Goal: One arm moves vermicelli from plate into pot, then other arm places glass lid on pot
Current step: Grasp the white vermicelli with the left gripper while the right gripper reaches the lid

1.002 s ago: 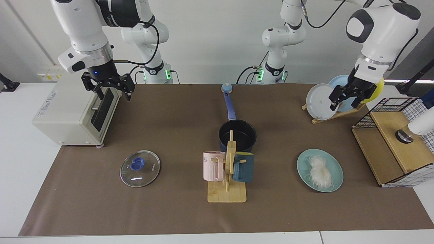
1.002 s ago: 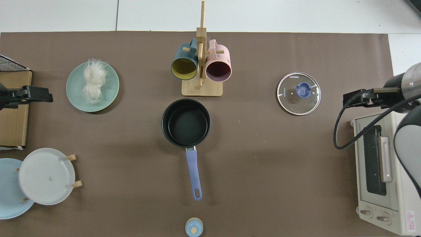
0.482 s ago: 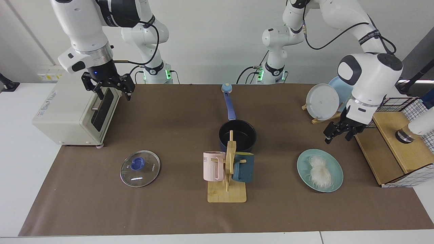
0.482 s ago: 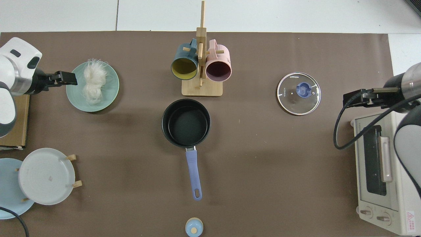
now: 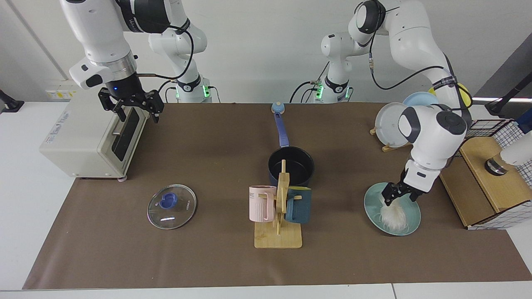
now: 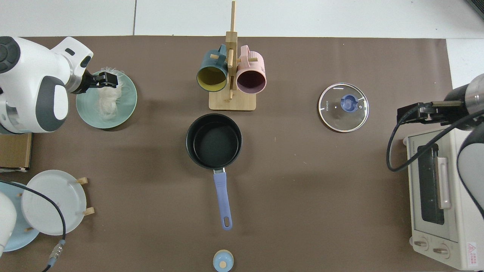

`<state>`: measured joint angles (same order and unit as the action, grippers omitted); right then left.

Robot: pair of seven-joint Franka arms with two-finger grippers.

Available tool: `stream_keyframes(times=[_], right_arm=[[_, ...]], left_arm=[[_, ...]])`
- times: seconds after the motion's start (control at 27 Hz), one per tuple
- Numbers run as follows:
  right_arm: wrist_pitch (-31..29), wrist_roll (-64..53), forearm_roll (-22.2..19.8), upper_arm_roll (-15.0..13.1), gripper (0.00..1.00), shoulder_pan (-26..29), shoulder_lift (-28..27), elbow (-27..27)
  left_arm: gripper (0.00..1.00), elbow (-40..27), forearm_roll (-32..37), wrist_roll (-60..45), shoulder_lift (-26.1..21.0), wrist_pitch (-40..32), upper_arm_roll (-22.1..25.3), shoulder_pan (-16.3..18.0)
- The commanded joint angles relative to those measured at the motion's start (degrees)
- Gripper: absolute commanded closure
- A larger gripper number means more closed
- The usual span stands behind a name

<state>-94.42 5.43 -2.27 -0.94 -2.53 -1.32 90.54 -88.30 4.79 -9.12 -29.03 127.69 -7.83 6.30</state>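
Since a moment ago the left gripper (image 5: 398, 198) has been dropping onto the white vermicelli bundle (image 5: 393, 215) on the round teal-green plate (image 5: 411, 218), fingers still above it, not visibly clamped; the right gripper (image 5: 132, 106) is waiting, open, by the toaster oven (image 5: 89, 137). From above, the dark saucepan (image 6: 214, 140) is standing empty and the clear glass lid (image 6: 343, 107) is lying flat, so next comes pinching and lifting.

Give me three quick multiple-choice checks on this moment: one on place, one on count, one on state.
1. Where is the left gripper?
A. above the vermicelli on the plate
B. over the pot
C. at the glass lid

2. How many mugs hang on the mug stand?
A. one
B. two
C. four

3. What is in the pot?
A. vermicelli
B. the lid
C. nothing

Answers: 1 A, it is coming down above the strands. 2 B, pink and dark blue. 3 C, bare black inside; the right gripper waits by the toaster oven.
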Motion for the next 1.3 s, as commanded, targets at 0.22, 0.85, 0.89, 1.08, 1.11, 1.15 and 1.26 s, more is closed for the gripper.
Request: stream_keyframes(times=[0.22,0.85,0.89,1.08,1.11,1.15,1.26], right_arm=[[1.5,-2.4,-0.2,0.8,0.03,-0.4,-6.8,-8.4],[0.9,0.5,-2.1,1.0,0.02,-2.2,-35.5,-32.6],[0.5,0.5,-1.8,1.0,0.02,-2.2,-36.4,-32.6],[-3.3,0.3,1.1,0.9,0.02,-0.9,-37.9,-29.0],[-4.2,0.1,1.6,0.9,0.02,-0.8,-37.9,-27.9],[-5.5,0.0,1.7,0.9,0.02,-0.6,-37.9,-26.9],[-8.9,-1.0,1.9,0.9,0.02,-0.6,-37.0,-22.6]], left_arm=[[0.00,1.5,2.8,0.4,-4.4,4.6,0.2,1.0],[0.34,0.3,2.3,0.5,-7.2,7.4,-1.4,2.0],[0.55,0.4,2.2,0.5,-7.2,7.0,-1.5,2.0],[1.00,2.5,0.3,0.3,-6.8,1.7,-3.2,3.6],[1.00,3.0,0.3,0.2,-6.6,0.6,-3.6,3.8],[1.00,3.1,0.2,0.1,-6.1,-0.8,-3.9,3.8],[1.00,4.7,0.1,-0.5,-4.1,-5.4,-4.6,3.9]])
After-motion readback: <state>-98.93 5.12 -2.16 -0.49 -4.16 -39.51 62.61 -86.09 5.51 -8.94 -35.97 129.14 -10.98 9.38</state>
